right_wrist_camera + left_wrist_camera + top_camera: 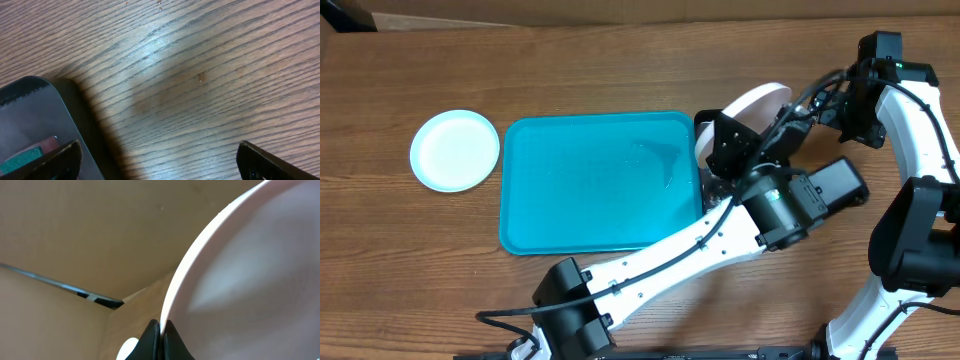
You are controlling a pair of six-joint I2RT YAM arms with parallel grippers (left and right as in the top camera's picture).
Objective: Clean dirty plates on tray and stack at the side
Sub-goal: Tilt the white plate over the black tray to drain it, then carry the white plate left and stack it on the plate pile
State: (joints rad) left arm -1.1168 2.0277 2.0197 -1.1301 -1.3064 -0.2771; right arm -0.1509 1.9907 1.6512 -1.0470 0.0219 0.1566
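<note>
Pinching of the white plate [250, 280] by its rim is confirmed at the left gripper [161, 330]. The jaws are closed almost fully on the edge and nothing else is held. The plate is held tilted toward the bench's right end, just past the right rim of the turquoise tray [600, 180]. Its lower edge is hidden by the arm, so contact with the bench cannot be told.

The edge grip is judged deliberate: the whole face is left unobstructed.

The right gripper [157, 160] is seen with fingers spread wide and nothing between them, over bare wood near the right end. The rounded corner of a black tray [30, 115] sits just beside its left finger. A green-and-red block [22, 156], probably a sponge, lies in that tray. No wiper is in hand, and carrying the plate left is judged the next step.

No plates are seen on the turquoise tray at bench centre. A pale plate [455, 150] lies flat near the left edge, just beside the tray's left rim and not touching it. That is judged the stacking spot, placed on the far side from the black tray so the arms are kept clear. No lime green plate is seen in any view.

Risk: with a rim-only pinch the plate could be rotated or slipped during the carry.
</note>
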